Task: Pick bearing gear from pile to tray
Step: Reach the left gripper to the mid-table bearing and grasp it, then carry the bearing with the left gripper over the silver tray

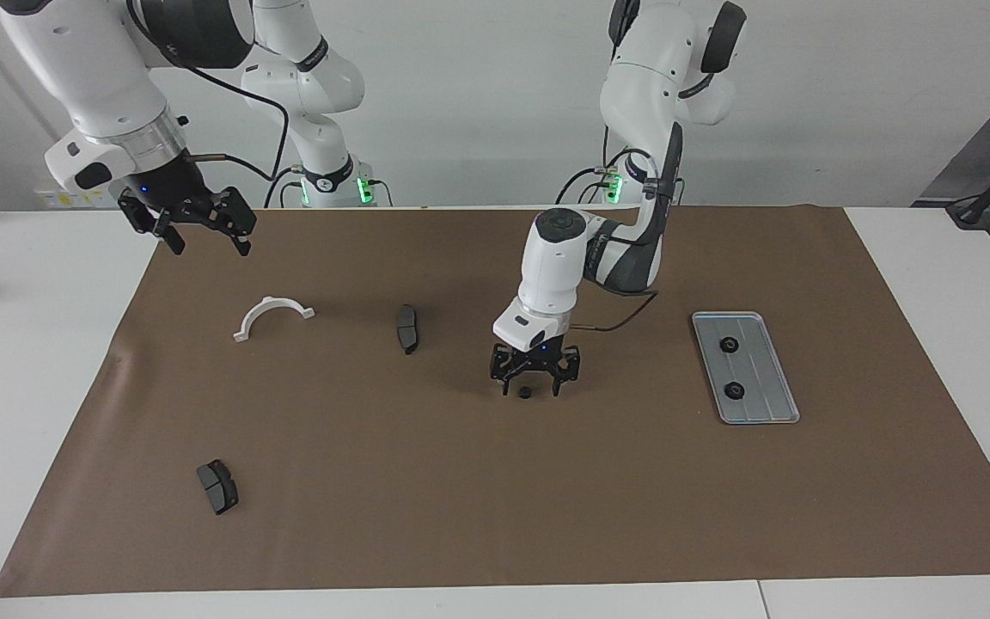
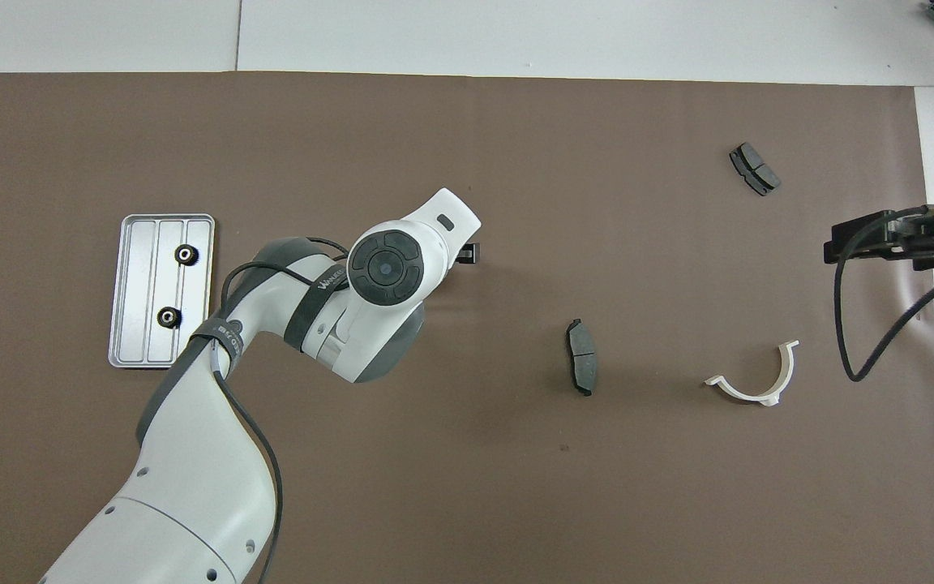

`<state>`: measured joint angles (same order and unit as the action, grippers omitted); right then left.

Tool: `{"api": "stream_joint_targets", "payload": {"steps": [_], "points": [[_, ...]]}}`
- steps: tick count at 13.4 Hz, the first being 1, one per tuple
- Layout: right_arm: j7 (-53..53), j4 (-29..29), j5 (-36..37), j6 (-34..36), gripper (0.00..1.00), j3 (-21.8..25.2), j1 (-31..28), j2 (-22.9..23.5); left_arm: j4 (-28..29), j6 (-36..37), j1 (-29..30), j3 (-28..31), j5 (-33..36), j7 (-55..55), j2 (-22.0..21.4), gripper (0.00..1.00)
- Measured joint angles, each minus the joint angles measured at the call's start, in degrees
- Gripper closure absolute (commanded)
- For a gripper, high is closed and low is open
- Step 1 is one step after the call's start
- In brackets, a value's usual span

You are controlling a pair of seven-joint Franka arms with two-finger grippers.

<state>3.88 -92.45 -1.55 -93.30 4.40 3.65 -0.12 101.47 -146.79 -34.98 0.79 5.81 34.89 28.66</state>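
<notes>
Nearly on the third gear: left pincer poised over it

Mid-bench, the left pincer point(image 1: 534, 381) hung low over a small black gear point(image 1: 525, 393) lying on the brown mat point(image 1: 495, 516). Its fingers stood spread apart, one to each side of the gear, tips close to the mat, holding nothing. Whether the tips touched the mat could not be told. From overhead the arm's own wrist hid the gear; only one fingertip poked out.

The tray point(image 1: 783, 378) sat toward the left arm's end of the bench, well apart from the gear, with two gears point(image 1: 729, 345) already in it, one nearer the robots and one farther.

What remained of the pile was scattered: a brake pad point(image 1: 407, 327) near the middle, a second brake pad point(image 1: 217, 486) farther from the robots toward the right arm's end, and a white half-ring bracket point(image 1: 273, 315) nearer the robots at that same end. No other loose gear showed.

The right pincer point(image 1: 190, 223) waited, raised over the mat's edge at its own end, fingers apart and empty.

Step judged: the grasp phase of the third pick, the descent about done. Next move likely called for dropping the last bit, centring the gear between the fingers, and closing squarely. The gear was small and low, so an off-centre close could flick it away. Then lift and carry to a bare part of the tray.
</notes>
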Motion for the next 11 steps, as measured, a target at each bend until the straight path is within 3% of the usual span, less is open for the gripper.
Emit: {"api": "stream_joint_targets", "payload": {"steps": [2, 4, 5, 6, 7, 11], "points": [[0.00, 0.08, 1.16, 0.00, 0.00, -0.86, -0.04, -0.16, 1.82, -2.89, -0.01, -0.03, 0.00, -0.01, 0.01, 0.06], [0.00, 0.11, 1.43, 0.00, 0.00, -1.42, -0.08, -0.33, 3.01, -3.64, -0.04, -0.17, 0.00, -0.01, 0.01, 0.41], [0.00, 0.11, 1.45, 0.00, 0.00, -1.50, -0.08, -0.35, 3.15, -3.64, -0.06, -0.24, 0.00, 0.00, 0.01, 0.70], [0.00, 0.12, 1.45, 0.00, 0.00, -1.52, -0.09, -0.38, 3.16, -3.56, -0.08, -0.28, 0.00, 0.00, 0.00, 0.92], [0.00, 0.12, 1.45, 0.00, 0.00, -1.54, -0.09, -0.42, 3.15, -3.46, -0.10, -0.28, 0.00, 0.00, -0.03, 0.99], [0.00, 0.12, 1.45, 0.25, 0.00, -1.72, -0.09, -0.70, 3.14, -3.05, -0.05, 0.12, 0.00, 0.01, -0.30, 1.00]]}}
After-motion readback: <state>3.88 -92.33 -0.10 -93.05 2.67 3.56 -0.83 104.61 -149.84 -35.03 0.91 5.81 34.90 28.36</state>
